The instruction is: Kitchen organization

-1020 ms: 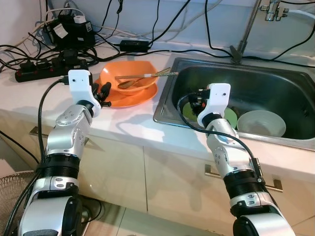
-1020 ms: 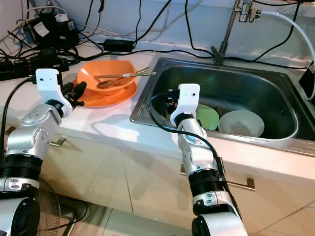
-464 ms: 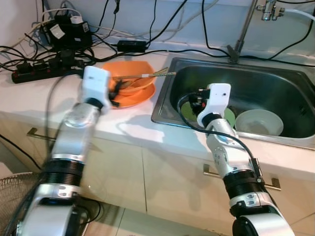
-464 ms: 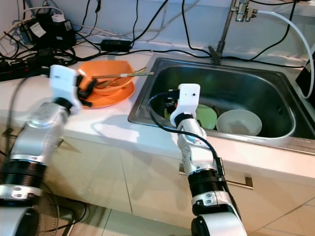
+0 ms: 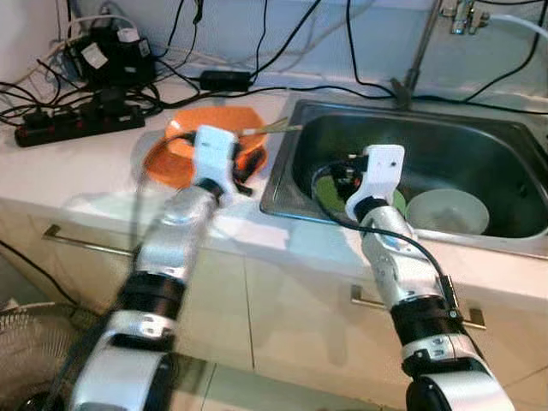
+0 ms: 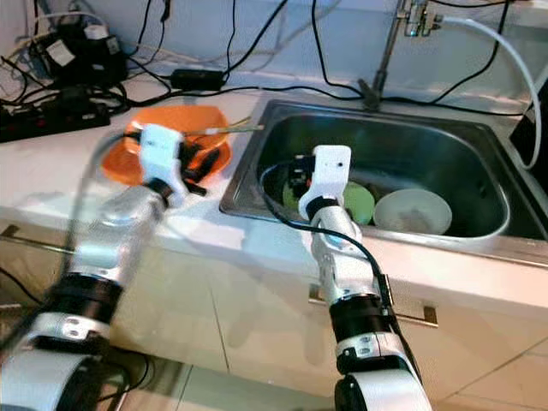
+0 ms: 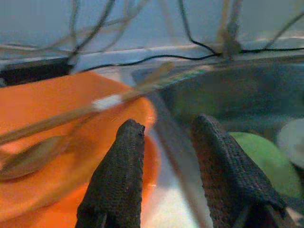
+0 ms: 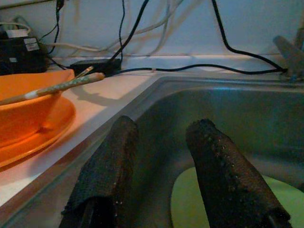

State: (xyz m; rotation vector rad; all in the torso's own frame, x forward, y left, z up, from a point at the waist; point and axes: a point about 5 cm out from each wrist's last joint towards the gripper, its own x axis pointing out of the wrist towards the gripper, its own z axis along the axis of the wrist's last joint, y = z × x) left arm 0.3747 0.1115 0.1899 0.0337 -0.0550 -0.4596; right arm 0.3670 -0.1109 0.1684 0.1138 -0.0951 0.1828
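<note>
Hovering mid-frame in front of the orange bowl (image 5: pixel 184 141) on the worktop (image 5: pixel 77 175), the left gripper (image 7: pixel 164 164), fingers spread, risked knocking the chopsticks (image 5: pixel 274 128) into the sink (image 5: pixel 505 145); right gripper (image 8: pixel 161 166) spread too.

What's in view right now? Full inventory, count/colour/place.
orange bowl: 1, orange, on the plate, counter left of sink
orange plate: 1, orange, under the bowl
chopsticks: light wood, across the bowl, tips toward sink
spoon: 1, brownish, in the bowl
sink: 1, steel
green plate: 1, green, in sink
white bowl: 1, white, in sink beside green plate
faucet: 1, metal, behind sink
power strip: 1, black, counter rear left, amid cables
left gripper: open, over orange plate's edge
right gripper: open, over sink's left side
</note>
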